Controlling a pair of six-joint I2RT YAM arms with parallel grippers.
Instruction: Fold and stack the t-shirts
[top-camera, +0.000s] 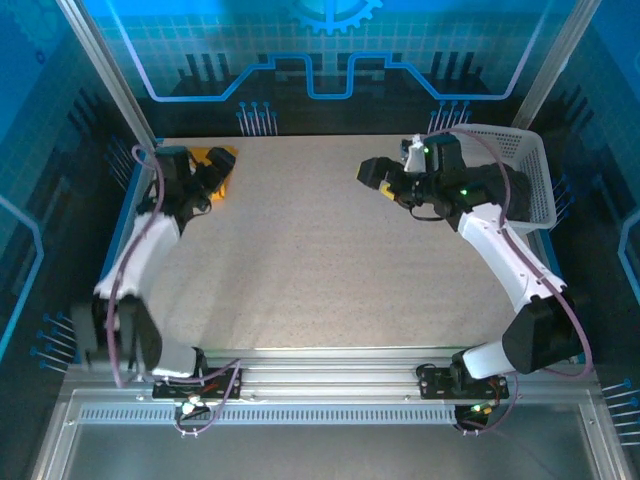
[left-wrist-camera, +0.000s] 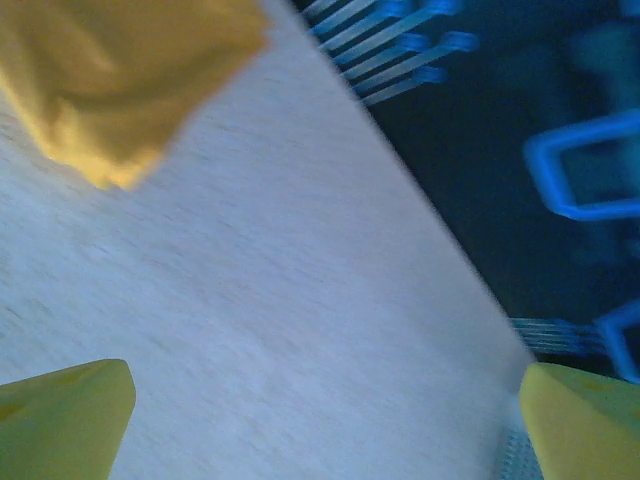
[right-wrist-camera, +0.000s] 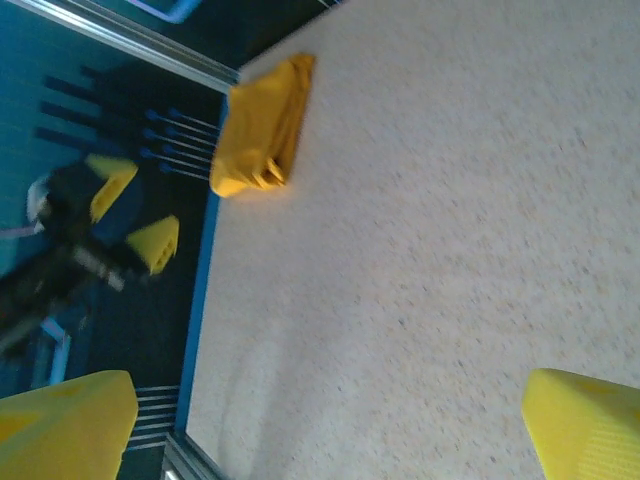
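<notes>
From above, the orange-yellow shirt (top-camera: 215, 157) lies folded in the far-left corner of the table (top-camera: 320, 280), straight across from the white basket (top-camera: 515, 165) at the far-right corner. The left gripper (top-camera: 207, 185) hangs just beside the shirt on its near side, while the right gripper (top-camera: 375, 178) sits well apart, toward the table's far middle, so the left arm is plainly the nearer one. In the left wrist view, the left gripper (left-wrist-camera: 320, 430) has its jaws spread wide over bare table with nothing between them, and the shirt (left-wrist-camera: 110, 80) lies ahead and off to one side of the fingers. In the right wrist view, the right gripper (right-wrist-camera: 320, 430) is likewise spread and empty, looking across the table at the shirt (right-wrist-camera: 260, 125), whose long axis seems to run along the table's left edge. The left gripper (right-wrist-camera: 130, 215) shows there too, fingers parted, beyond that edge. The edges crowd the shirt on two sides, so free room probably lies only toward the table's centre.
</notes>
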